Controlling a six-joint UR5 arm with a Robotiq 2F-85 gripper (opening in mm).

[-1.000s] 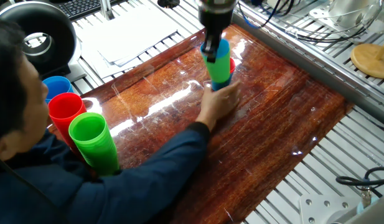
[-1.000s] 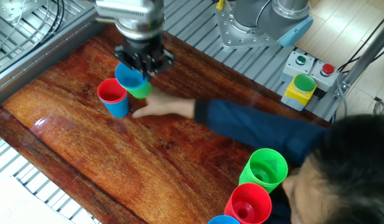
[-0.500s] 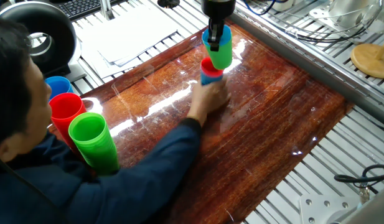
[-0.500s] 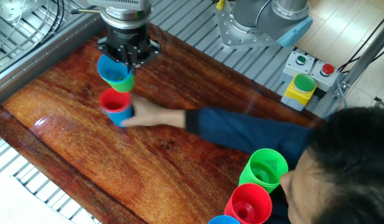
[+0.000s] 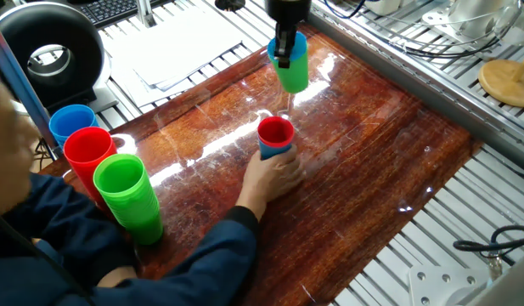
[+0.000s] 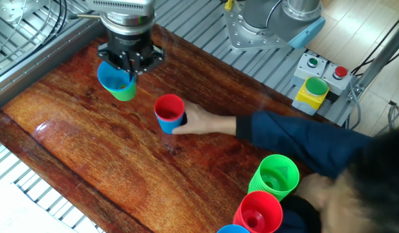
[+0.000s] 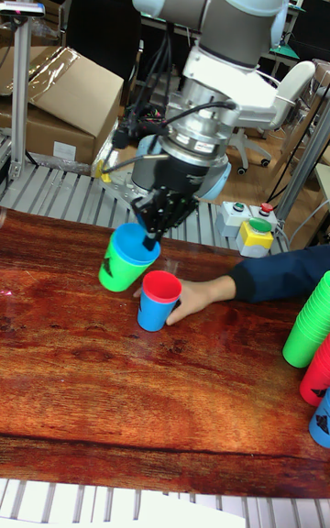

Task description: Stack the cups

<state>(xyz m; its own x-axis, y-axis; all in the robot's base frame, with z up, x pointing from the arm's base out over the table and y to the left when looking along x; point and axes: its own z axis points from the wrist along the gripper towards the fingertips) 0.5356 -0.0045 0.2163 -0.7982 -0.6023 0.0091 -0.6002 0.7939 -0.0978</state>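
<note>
— When you looked at the fingers [image 7: 149, 236], where were the cups?
— You saw a blue cup nested in a green cup [image 5: 293, 73] [image 6: 125, 92] [image 7: 117, 270], its rim pinched between the nearly closed fingers, lifted off the table [image 5: 372, 144].
— And the others?
— Below and beside the gripper [image 5: 284, 56] [image 6: 126, 66], a red cup [image 5: 276, 133] [image 6: 169, 106] [image 7: 161, 288] sat in a blue cup [image 7: 154, 313], which a person's hand [image 5: 270, 177] [image 6: 198, 121] [image 7: 194, 297] held on the table.

table [image 5: 363, 170]: glossy red-brown wood, reflecting light | cardboard boxes [image 7: 64, 93] sitting behind | office chair [image 7: 298, 93] standing on wooden floor [image 6: 354, 26]
</note>
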